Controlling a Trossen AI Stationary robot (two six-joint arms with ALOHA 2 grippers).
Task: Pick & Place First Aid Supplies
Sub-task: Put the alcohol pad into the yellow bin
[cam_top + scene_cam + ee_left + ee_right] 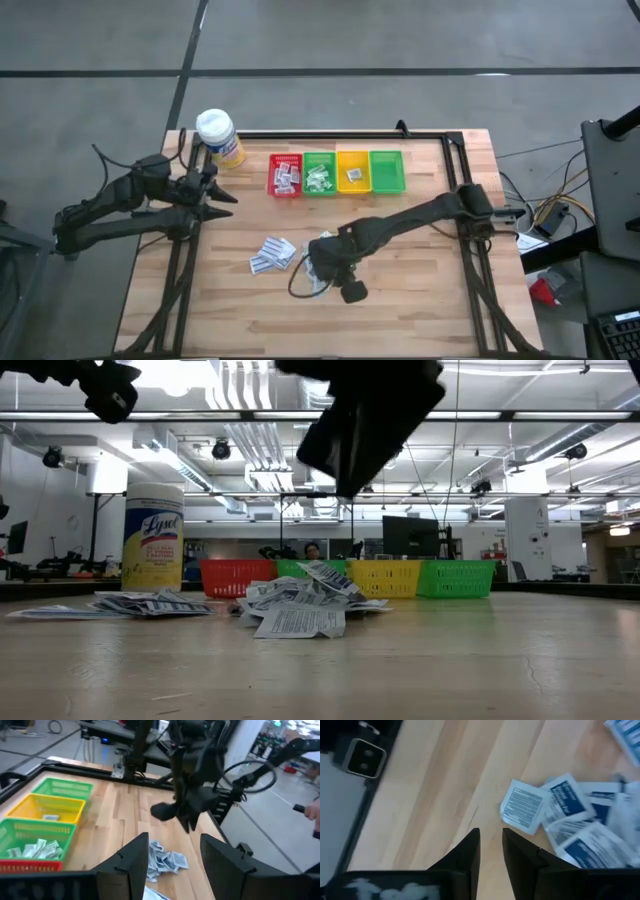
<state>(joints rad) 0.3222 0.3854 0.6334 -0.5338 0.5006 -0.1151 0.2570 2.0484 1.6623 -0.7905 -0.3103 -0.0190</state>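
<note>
The left claw (215, 195) waits at the counter's left side, near the yellow bottle (220, 136), its fingers spread wide and empty in its wrist view. It stands well apart from the loose sachets (273, 254), which lie in a flat heap on the counter (420, 290) toward the middle. The right claw (491, 845) is much the nearer: it hovers above the bare wood just beside that heap, fingers drawn to a narrow gap with nothing between them. From it, the closest sachet (521, 806) lies a little ahead and to one side, tilted, overlapping its neighbours. So the coming pick likely needs a short shift toward the heap and a wider gap. Farther back, the red bin (285, 173), two green bins (319, 172) (387, 171) and yellow bin (352, 171) stand in a row, with nothing between them and the heap.
</note>
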